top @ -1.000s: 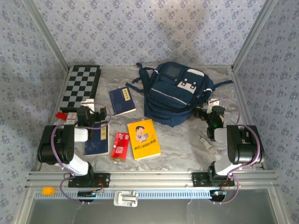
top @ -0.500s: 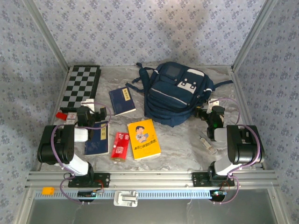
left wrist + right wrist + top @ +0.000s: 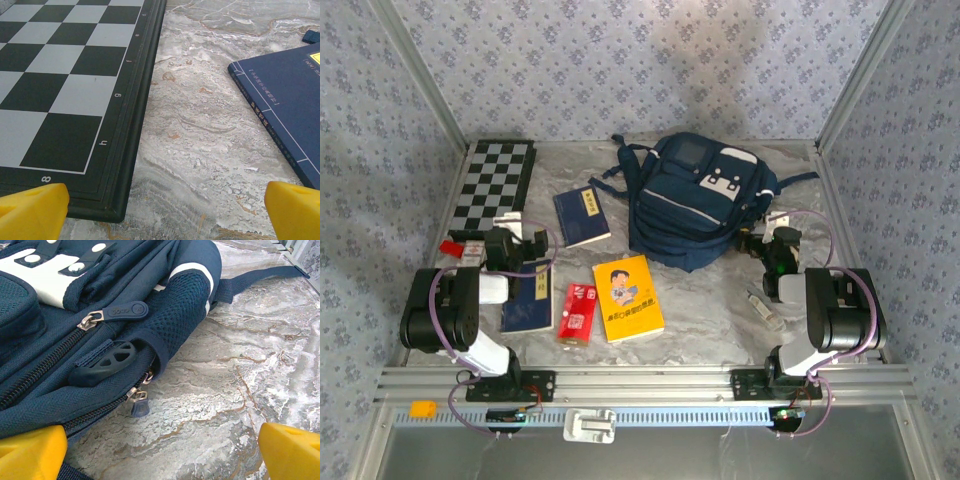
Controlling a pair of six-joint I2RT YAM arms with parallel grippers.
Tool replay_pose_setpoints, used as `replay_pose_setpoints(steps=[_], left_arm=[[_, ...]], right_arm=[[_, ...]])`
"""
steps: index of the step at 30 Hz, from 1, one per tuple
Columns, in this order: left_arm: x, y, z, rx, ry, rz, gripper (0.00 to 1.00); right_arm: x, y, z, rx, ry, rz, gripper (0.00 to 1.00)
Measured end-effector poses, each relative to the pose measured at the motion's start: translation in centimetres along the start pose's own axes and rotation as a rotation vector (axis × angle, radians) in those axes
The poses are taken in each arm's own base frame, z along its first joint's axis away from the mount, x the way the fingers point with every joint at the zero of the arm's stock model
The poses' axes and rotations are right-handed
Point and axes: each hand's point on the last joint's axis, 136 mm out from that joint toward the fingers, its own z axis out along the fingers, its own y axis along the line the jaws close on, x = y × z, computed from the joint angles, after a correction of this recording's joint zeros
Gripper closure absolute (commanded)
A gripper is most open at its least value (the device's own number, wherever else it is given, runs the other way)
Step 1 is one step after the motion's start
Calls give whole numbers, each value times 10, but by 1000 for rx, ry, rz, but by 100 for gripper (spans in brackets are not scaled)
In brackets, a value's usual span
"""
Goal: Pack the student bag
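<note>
**Both grippers spread wide, bag lying shut on the table**

The student bag (image 3: 695, 200) lies on the marble table (image 3: 710, 300), front pocket up, its zips drawn closed. The right gripper (image 3: 160, 450) sits just beside the bag's right side, apart from the fabric, yellow fingers (image 3: 30, 447) spread wide and holding nothing; the mesh side pocket (image 3: 182, 305) is right in front of it. The left gripper (image 3: 162, 212) is well to the left of the bag, also spread wide and holding nothing. A blue book (image 3: 582, 216) lies just left of the bag, the chessboard (image 3: 498, 182) further left. A yellow book (image 3: 628, 297) and a red packet (image 3: 578, 313) lie nearer than the bag.
</note>
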Motion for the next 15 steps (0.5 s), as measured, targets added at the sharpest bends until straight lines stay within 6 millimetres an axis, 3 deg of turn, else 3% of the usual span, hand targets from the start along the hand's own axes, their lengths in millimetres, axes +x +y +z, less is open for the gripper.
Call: replay_pose_setpoints(steps=[11, 15], left_arm=[[0, 0, 0, 1, 5, 0, 0], [-7, -4, 2, 21, 21, 5, 0]], right_arm=[[-1, 0, -1, 0, -3, 0, 0], [-14, 3, -13, -3, -46, -6, 0]])
